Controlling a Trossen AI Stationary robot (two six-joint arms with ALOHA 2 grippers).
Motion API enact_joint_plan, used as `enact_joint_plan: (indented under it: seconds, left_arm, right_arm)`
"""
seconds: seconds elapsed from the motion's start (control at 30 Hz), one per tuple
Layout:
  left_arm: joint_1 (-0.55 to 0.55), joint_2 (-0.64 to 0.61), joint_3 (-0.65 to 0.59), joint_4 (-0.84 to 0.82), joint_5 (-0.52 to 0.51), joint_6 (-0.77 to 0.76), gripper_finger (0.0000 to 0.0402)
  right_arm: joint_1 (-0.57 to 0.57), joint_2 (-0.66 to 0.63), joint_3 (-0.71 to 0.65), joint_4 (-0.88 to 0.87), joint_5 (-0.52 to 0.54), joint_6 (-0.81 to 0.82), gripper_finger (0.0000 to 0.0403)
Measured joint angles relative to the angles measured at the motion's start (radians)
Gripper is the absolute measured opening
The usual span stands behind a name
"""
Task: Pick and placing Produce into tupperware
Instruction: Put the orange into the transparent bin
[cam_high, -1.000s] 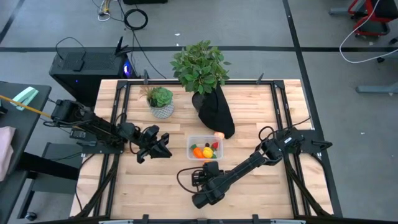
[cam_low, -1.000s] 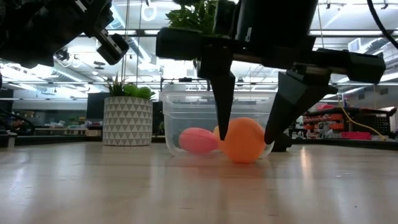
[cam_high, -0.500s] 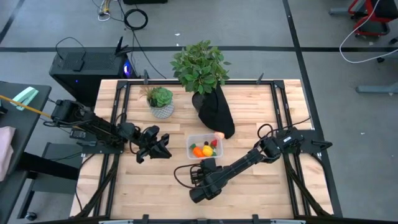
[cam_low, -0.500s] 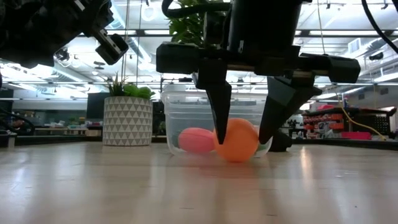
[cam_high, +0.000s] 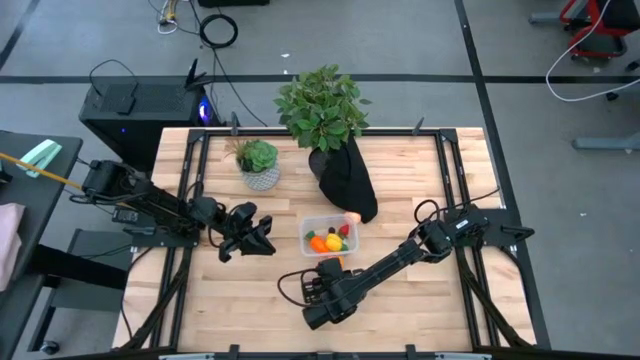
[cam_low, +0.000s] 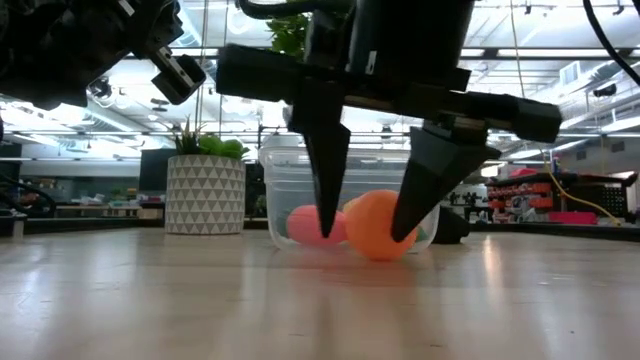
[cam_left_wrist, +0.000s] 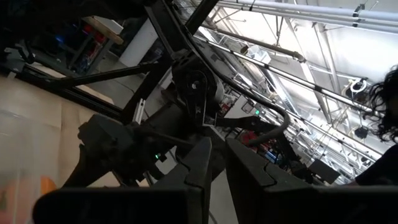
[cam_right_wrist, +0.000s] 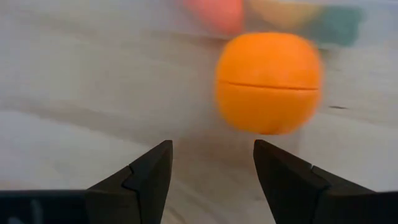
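The orange (cam_low: 375, 228) (cam_right_wrist: 268, 82) (cam_high: 331, 263) rests on the wood just in front of the tupperware's near wall. The clear tupperware (cam_high: 308, 226) (cam_low: 280, 170) holds orange, yellow and red pieces, and a pink piece shows through its wall. My right gripper (cam_low: 362, 240) (cam_right_wrist: 211, 155) (cam_high: 332, 274) is open, tips near the table. It points at the orange from the near side, with the orange just beyond its fingertips. My left gripper (cam_high: 264, 238) (cam_left_wrist: 217, 167) waits shut, left of the tupperware and above the table.
A white patterned pot (cam_high: 260, 176) (cam_low: 205, 195) with a small plant stands far left of the tupperware. A large leafy plant in a black wrap (cam_high: 345, 180) stands right behind it. A peach ball (cam_high: 352, 216) lies at the tupperware's far right corner. Bare wood lies toward the near edge.
My right gripper has shifted a little toward the table's left and tipped, so its fingers now slant. It stays low at the orange. The orange has moved slightly toward the left in front of the tupperware.
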Motion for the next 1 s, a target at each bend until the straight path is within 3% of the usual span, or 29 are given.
enact_joint_plan:
  seconds: [0.33, 0.73, 1.0]
  left_arm:
    - [0.0, 0.0, 0.0, -0.021, 0.025, -0.004, 0.0052]
    - [0.0, 0.0, 0.0, -0.044, 0.033, -0.004, 0.0052]
    - [0.0, 0.0, 0.0, -0.088, 0.077, -0.004, 0.0052]
  right_arm:
    - [-0.002, 0.0, 0.0, 0.06, -0.121, 0.042, 0.0244]
    - [-0.011, 0.0, 0.0, -0.031, -0.137, 0.056, 0.039]
    - [-0.008, 0.0, 0.0, -0.075, -0.033, 0.056, 0.038]
